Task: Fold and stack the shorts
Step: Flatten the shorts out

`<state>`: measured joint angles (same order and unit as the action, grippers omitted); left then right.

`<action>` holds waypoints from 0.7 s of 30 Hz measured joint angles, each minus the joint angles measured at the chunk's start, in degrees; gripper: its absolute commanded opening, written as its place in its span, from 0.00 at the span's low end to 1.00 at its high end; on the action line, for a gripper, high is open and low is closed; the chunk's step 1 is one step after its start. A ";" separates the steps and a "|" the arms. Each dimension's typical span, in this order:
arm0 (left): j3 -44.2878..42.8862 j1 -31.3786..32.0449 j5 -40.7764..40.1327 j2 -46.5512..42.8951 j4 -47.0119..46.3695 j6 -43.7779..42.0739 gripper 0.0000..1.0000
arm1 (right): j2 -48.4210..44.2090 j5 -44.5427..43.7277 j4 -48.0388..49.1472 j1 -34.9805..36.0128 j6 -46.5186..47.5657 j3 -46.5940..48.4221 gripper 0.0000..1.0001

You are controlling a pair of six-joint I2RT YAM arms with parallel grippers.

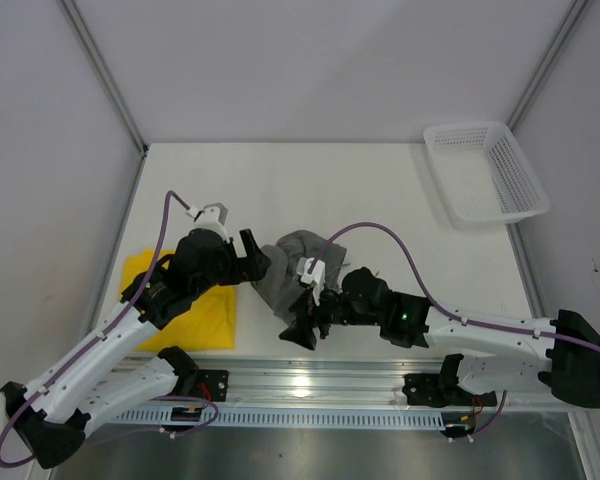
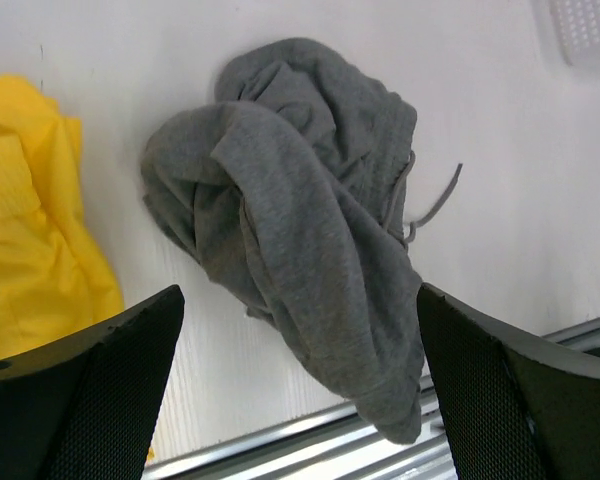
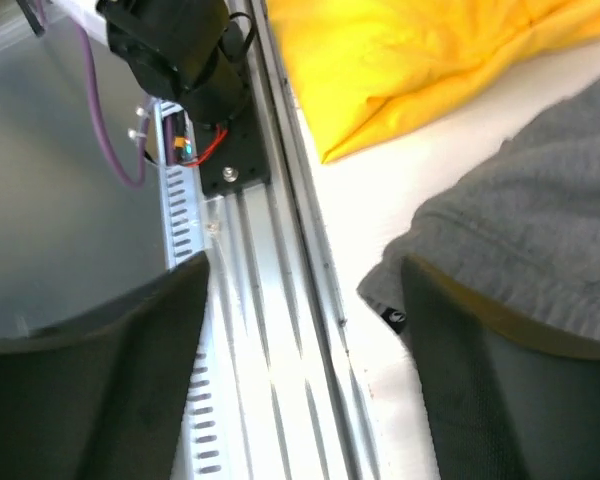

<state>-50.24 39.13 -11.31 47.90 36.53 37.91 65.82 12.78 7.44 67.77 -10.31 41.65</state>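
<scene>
Along the near edge runs the aluminium rail (image 1: 310,385), and just beyond it the right gripper (image 3: 305,275) hangs well above the table's (image 1: 380,190) edge with its fingers spread wide. Nothing is between them, though the grey-green shorts (image 1: 288,265) lie below. To the left, the yellow shorts (image 1: 185,305) lie flat near the front left corner. The grey-green pair sits crumpled just right of them, mid-table, its drawstring (image 2: 432,208) trailing out. The left gripper (image 2: 298,295) hovers above that heap, fingers wide apart and holding nothing. A white mesh basket (image 1: 485,170) sits at the far right corner.
</scene>
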 measured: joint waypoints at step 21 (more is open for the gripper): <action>1.90 17.31 -8.90 -1.92 1.66 0.98 0.99 | 23.41 20.04 4.83 -44.28 -25.88 0.55 0.87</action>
<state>-48.34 56.45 -20.21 45.98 38.20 38.89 89.23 32.82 12.27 23.49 -36.18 42.19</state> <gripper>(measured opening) 0.992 0.829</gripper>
